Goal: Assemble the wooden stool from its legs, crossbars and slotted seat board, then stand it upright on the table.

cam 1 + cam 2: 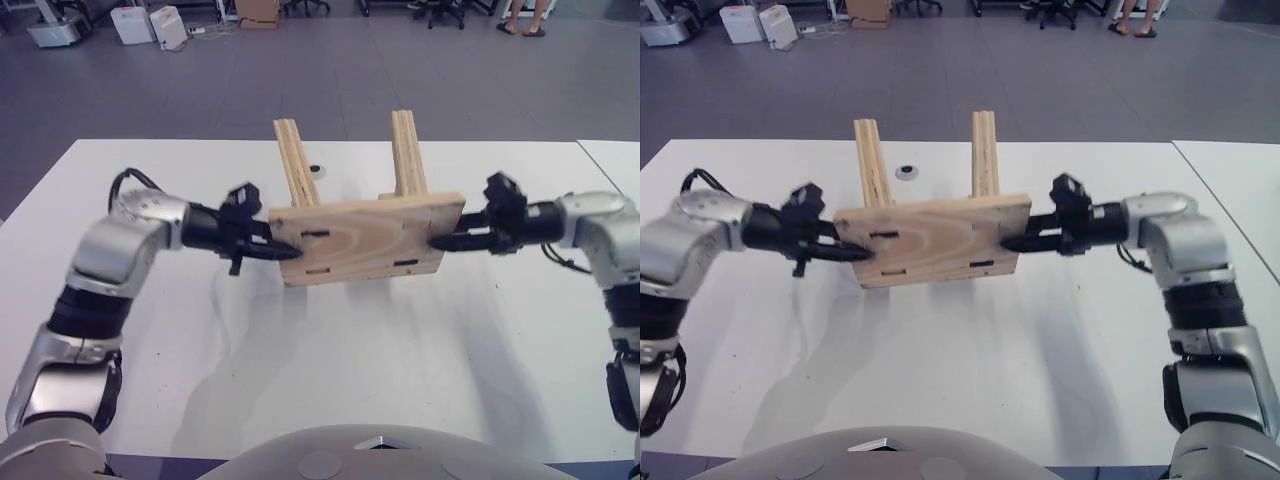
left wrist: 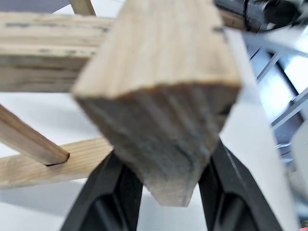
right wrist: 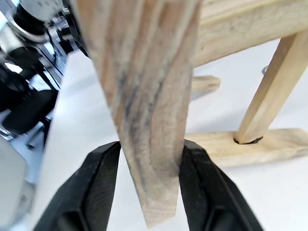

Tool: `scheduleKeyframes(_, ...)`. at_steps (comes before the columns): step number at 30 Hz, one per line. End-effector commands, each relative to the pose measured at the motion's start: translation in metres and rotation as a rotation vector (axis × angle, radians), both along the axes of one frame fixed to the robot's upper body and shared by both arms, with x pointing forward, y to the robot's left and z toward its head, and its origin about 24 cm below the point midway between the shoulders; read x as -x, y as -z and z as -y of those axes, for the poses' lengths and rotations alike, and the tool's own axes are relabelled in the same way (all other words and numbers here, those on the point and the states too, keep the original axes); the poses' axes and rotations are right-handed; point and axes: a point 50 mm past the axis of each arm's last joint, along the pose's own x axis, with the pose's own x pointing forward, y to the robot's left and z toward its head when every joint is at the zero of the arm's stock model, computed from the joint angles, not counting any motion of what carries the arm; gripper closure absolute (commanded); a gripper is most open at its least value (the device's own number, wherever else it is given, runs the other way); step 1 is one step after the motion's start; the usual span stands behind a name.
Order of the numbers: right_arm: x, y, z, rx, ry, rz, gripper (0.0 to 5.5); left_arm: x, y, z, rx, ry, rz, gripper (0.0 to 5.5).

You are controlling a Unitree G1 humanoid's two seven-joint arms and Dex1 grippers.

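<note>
The wooden stool is put together and turned on its side. Its slotted seat board (image 1: 365, 240) faces me and two legs (image 1: 297, 160) (image 1: 408, 150) point away over the white table (image 1: 330, 380). My left gripper (image 1: 285, 250) is shut on the board's left edge and my right gripper (image 1: 445, 241) on its right edge. In the left wrist view the black fingers (image 2: 110, 192) clamp the board's end grain (image 2: 159, 120). In the right wrist view the fingers (image 3: 91, 187) pinch the board (image 3: 144, 96), with a crossbar (image 3: 269, 91) set into a leg (image 3: 240, 144) behind it.
A small round object (image 1: 906, 172) lies on the table behind the stool, near the left leg. A second table (image 1: 615, 150) adjoins at the right. Open floor with boxes (image 1: 150, 22) lies beyond the far edge.
</note>
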Motion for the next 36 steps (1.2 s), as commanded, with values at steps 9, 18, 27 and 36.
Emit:
scheduleKeyframes(9,0.073,-0.111,-0.023,-0.422,-0.516,-1.024,4.17,0.063,-0.108,-0.014,0.326,0.377,-1.013,4.19)
scheduleKeyframes(18,0.051,-0.03,-0.004,-0.313,-0.074,-1.171,3.88,0.024,-0.028,-0.026,0.249,-0.091,-1.15,3.9)
scheduleKeyframes(27,0.061,0.02,0.023,-0.331,0.286,-0.891,2.17,0.028,0.0,-0.038,0.176,-0.412,-0.883,2.33)
scheduleKeyframes(36,0.037,0.039,0.073,-0.402,1.074,-0.054,1.86,0.0,0.0,-0.114,0.222,-0.983,-0.123,1.02)
